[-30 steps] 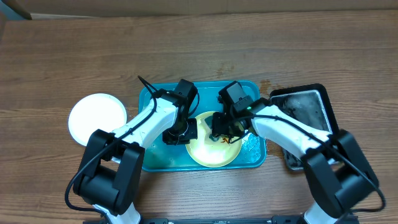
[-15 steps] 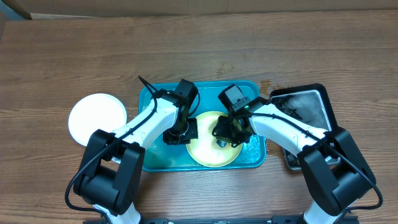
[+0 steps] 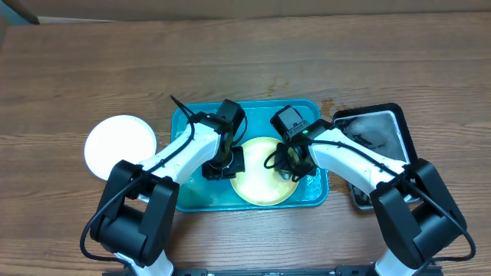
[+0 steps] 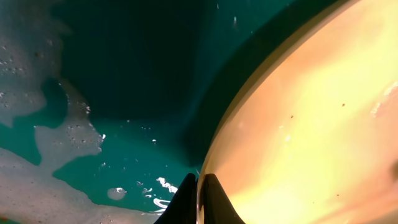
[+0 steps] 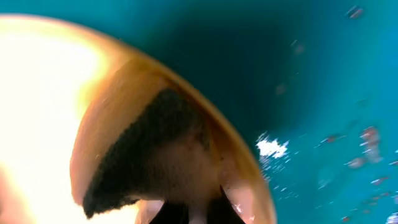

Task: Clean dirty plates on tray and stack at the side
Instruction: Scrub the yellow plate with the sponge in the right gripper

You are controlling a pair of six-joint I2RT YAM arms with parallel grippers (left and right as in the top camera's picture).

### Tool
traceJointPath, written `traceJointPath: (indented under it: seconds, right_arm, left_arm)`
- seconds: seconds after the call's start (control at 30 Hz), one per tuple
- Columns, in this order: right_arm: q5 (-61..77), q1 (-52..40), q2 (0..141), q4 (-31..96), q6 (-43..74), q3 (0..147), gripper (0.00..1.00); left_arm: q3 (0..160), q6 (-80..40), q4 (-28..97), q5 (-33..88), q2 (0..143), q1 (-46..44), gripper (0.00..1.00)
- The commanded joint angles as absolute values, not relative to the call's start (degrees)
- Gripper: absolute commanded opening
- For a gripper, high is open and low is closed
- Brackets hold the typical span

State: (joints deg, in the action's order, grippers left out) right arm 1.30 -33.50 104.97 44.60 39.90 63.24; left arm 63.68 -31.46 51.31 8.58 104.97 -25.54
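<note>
Scrubbing step on yellow-green plate [image 3: 257, 188] in turquoise tray [image 3: 192, 198]: rim pinched in left tool [image 4: 200, 190], sponge [image 5: 149, 149] clamped in right tool [image 5: 189, 211], pressed onto plate just ahead. Next: steady rim, sweep sponge across, then lift toward white plate [image 3: 119, 146].

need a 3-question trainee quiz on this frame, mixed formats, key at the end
1. True or false: the left gripper pinches the rim of the yellow-green plate.
2. What does the right gripper hold against that plate?
3. Fill in: in the overhead view, the white plate lies on the table, ____ of the turquoise tray.
Key: 1 true. 2 a sponge. 3 left.
</note>
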Motion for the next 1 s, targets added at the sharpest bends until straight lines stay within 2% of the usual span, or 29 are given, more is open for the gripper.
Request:
traceJointPath:
  seconds: [0.0,0.23,0.6,0.97]
  right_arm:
    - [-13.65,-32.4,107.55,44.91,40.56,60.4,0.04]
    - [-13.87,-32.4,107.37,46.81,41.74,61.69,0.04]
    - [-16.32,-32.4,104.16,55.46,42.04,72.27,0.04]
    - [-13.19,-32.4,98.24,57.39,40.29,74.98,0.04]
  left_arm:
    - [60.58,-32.4,52.42,5.58,105.86,-25.71,0.04]
    - [60.47,-32.4,52.4,5.56,105.86,-25.96,0.04]
    - [60.47,-32.38,52.31,5.54,105.86,-25.96,0.04]
    - [60.47,-32.38,51.77,5.52,105.86,-25.96,0.04]
